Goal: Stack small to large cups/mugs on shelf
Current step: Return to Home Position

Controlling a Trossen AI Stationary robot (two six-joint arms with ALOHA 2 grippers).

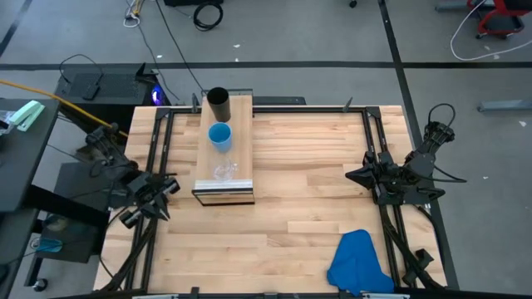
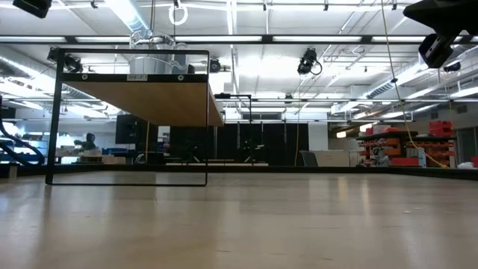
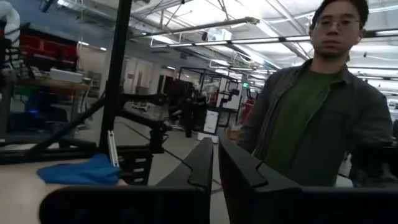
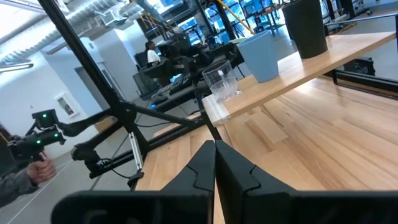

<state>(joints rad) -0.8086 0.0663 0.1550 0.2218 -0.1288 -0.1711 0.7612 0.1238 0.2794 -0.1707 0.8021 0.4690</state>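
While the black cup [image 1: 218,101], blue cup [image 1: 219,134] and clear cup [image 1: 223,170] are standing in line on the shelf [image 1: 241,124], both arms are crouching folded at the table [image 1: 307,216] sides. Left gripper [image 1: 169,185] and right gripper [image 1: 352,174] are pointing inward, fingers pressing together.

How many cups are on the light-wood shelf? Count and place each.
3, in a row on the shelf: tall black cylindrical cup at the far end, shorter bright blue cup in the middle, small clear plastic cup nearest the front edge. None seems hidden.

grey floor [image 1: 332,50], ceiling strip lights [image 2: 246,39]
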